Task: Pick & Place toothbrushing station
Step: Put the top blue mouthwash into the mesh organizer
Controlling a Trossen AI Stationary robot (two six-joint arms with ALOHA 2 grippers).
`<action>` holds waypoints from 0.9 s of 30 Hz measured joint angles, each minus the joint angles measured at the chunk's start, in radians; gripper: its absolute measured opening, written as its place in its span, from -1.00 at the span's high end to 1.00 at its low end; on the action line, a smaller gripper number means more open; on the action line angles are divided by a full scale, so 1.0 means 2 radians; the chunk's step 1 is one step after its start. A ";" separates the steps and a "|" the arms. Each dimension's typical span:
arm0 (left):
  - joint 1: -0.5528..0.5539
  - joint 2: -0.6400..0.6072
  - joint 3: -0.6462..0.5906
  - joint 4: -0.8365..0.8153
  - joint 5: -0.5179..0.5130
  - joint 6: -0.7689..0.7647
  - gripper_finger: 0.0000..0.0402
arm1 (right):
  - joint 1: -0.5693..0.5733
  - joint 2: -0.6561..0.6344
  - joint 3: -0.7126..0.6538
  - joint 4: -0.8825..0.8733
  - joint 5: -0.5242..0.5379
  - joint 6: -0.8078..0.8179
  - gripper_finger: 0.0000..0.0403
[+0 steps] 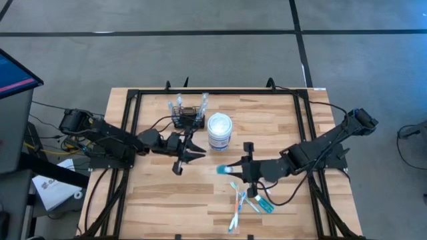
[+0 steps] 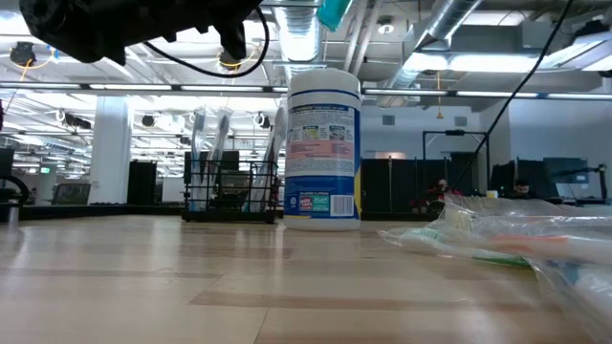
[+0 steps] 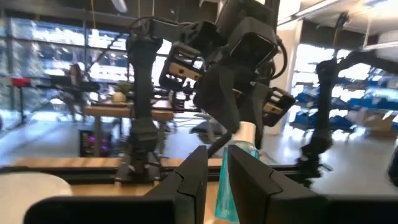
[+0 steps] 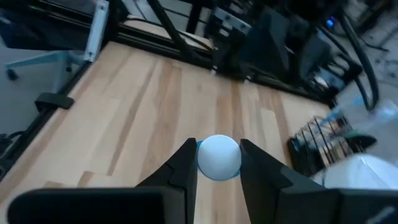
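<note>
The wire rack (image 1: 188, 119) sat at the worktop's (image 1: 160, 200) far side, just beside the white tub (image 1: 219, 131). My right gripper (image 4: 217, 163) had its jaws gripping a white-capped teal tube (image 4: 218, 156); my left gripper (image 1: 189, 152) had its jaws nearly closed, empty. The rack looked light and stiff, so I'd grab its rim wire.

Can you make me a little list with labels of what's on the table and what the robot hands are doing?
rack: small black wire rack with wrapped toothbrushes standing in it, at the far side of the table
tub: round white lidded tub right beside the rack
loose pile: wrapped toothbrushes lying flat near the front
right gripper: right gripper shut on a teal tube with a white cap, lifted off the table
left gripper: left gripper raised in front of the rack, nothing seen in it
</note>
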 joint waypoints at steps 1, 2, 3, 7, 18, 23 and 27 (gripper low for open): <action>0.003 0.001 0.000 0.000 0.008 -0.009 0.71 | -0.002 0.000 0.000 0.005 -0.008 -0.008 0.59; 0.005 0.005 0.001 0.001 0.013 -0.016 0.71 | -0.004 0.000 0.000 0.009 -0.018 -0.014 0.59; 0.008 0.009 0.003 -0.001 0.019 -0.023 0.71 | -0.005 0.000 0.000 0.013 -0.026 -0.020 0.59; 0.014 0.045 0.035 0.000 0.066 -0.052 0.71 | -0.009 0.000 0.000 0.019 -0.043 -0.034 0.59; 0.034 0.140 0.122 -0.002 0.198 -0.091 0.71 | -0.004 0.000 0.000 0.015 -0.071 -0.037 0.59; 0.037 0.156 0.132 -0.002 0.245 -0.092 0.71 | -0.004 0.000 0.000 0.016 -0.081 -0.044 0.59; 0.037 0.157 0.135 -0.001 0.247 -0.092 0.71 | -0.006 0.000 0.000 0.030 -0.102 -0.047 0.59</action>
